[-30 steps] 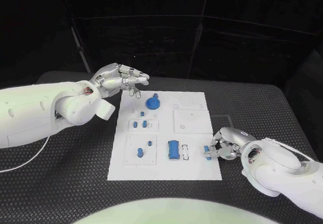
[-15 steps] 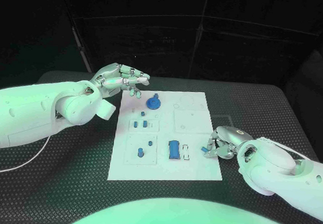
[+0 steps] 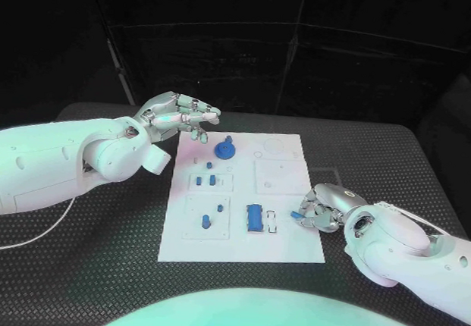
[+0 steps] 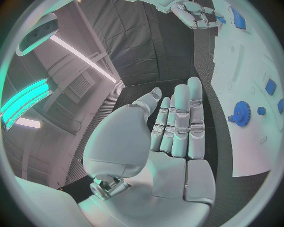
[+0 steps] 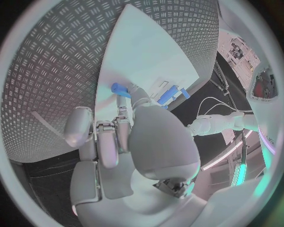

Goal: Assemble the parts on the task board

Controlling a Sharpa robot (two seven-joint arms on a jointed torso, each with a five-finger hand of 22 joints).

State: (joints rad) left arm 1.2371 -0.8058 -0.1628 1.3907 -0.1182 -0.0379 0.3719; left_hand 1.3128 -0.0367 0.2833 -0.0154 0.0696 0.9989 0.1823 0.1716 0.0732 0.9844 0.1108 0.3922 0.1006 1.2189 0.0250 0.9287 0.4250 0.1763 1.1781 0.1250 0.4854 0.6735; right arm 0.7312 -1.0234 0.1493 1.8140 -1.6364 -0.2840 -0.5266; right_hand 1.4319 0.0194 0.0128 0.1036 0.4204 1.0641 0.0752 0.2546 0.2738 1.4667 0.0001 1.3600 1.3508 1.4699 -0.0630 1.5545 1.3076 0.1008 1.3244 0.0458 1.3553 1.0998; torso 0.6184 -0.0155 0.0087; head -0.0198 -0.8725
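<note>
While the right hand (image 3: 322, 208) pinches a small blue part (image 3: 298, 214) at the right edge of the board (image 3: 284, 243), the left hand (image 3: 180, 114) hangs over the table (image 3: 95, 274) just beside the board's far left corner, holding nothing, its fingers (image 4: 188, 118) straight and close together. A blue gear (image 3: 224, 150) stands on the board near the left hand. A blue block (image 3: 255, 217) lies left of the pinched part.

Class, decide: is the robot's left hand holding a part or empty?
Empty: the left hand shows a bare palm with fingers straight, hovering beside the task board.
</note>
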